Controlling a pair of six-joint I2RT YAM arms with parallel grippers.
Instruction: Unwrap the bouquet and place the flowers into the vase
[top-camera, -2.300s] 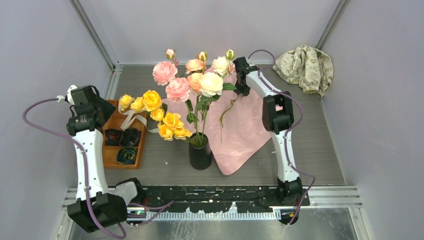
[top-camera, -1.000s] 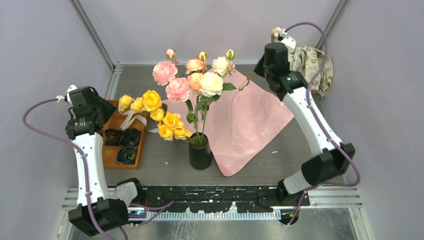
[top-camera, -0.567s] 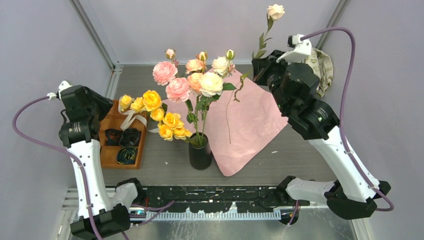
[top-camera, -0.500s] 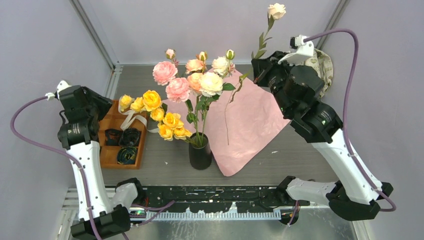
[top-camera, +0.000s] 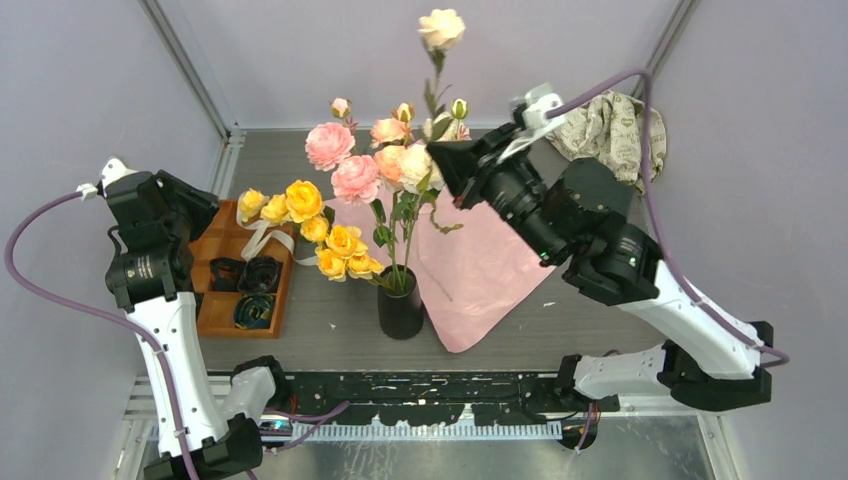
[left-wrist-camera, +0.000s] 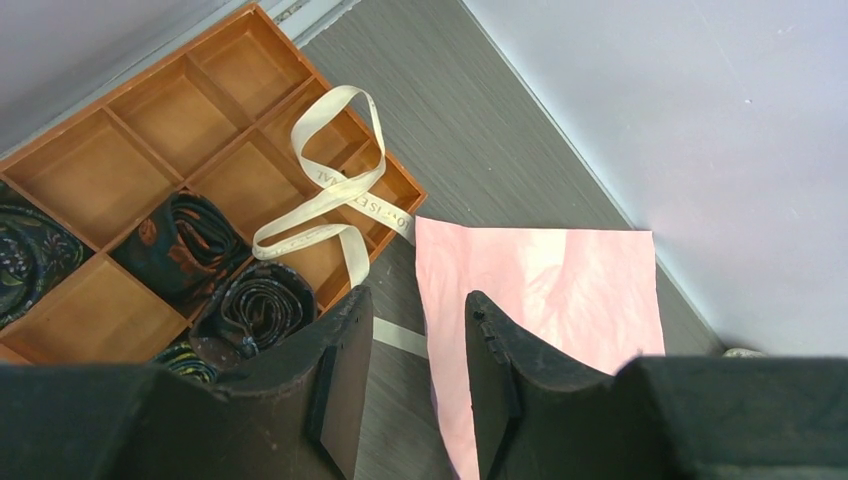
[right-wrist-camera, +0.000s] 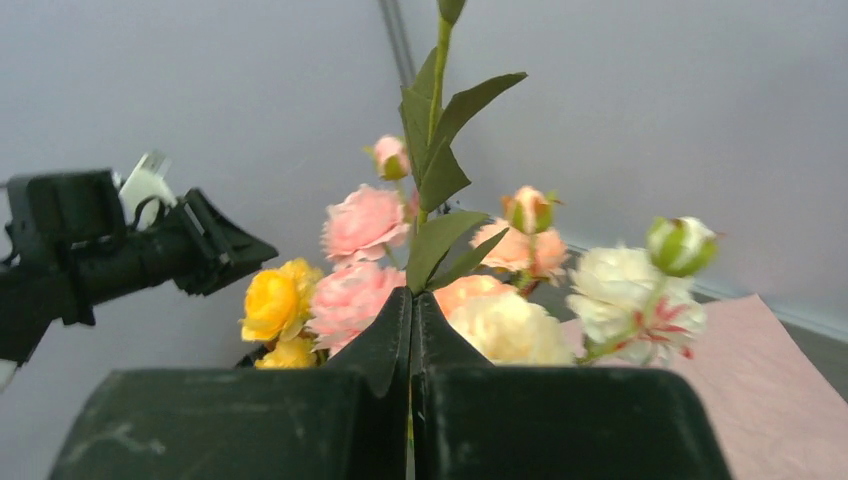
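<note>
Done: wrapping paper spread on bench, 3 o'clock of vase; most flowers in the vase.
Remaining: cream rose, stem clenched in right tool, high at the vase's 12 o'clock.
Left tool: released, empty.

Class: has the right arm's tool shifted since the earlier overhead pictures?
Yes. The right tool carried its cream rose leftward, from the patterned cloth toward the vase.
</note>
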